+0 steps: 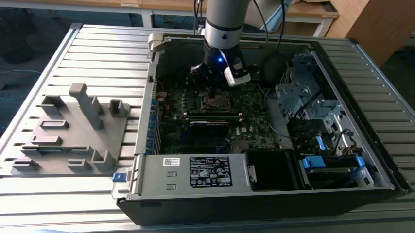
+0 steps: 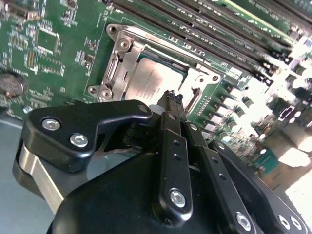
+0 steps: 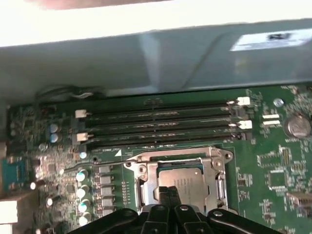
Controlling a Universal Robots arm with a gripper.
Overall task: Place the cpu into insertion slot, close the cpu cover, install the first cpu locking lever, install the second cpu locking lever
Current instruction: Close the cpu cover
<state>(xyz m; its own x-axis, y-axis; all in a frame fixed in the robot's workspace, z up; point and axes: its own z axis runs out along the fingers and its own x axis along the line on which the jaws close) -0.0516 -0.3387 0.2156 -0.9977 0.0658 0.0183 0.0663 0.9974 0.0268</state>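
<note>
Gripper (image 2: 174, 99) pinched narrow, holding nothing, tips just over the cpu (image 2: 155, 80) edge. Cpu seated in the insertion slot (image 1: 215, 101), cpu cover (image 2: 119, 73) flat around it, mid motherboard (image 2: 48, 44) beside memory slots (image 3: 161, 126). Likely hazard: skidding off slick metal, gouging nearby parts.

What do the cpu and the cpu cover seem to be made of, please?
The cpu: dull silver-grey metal top, matte, given its soft even sheen. The cpu cover: brighter bare metal, probably steel, given sharp glints along its frame.
</note>
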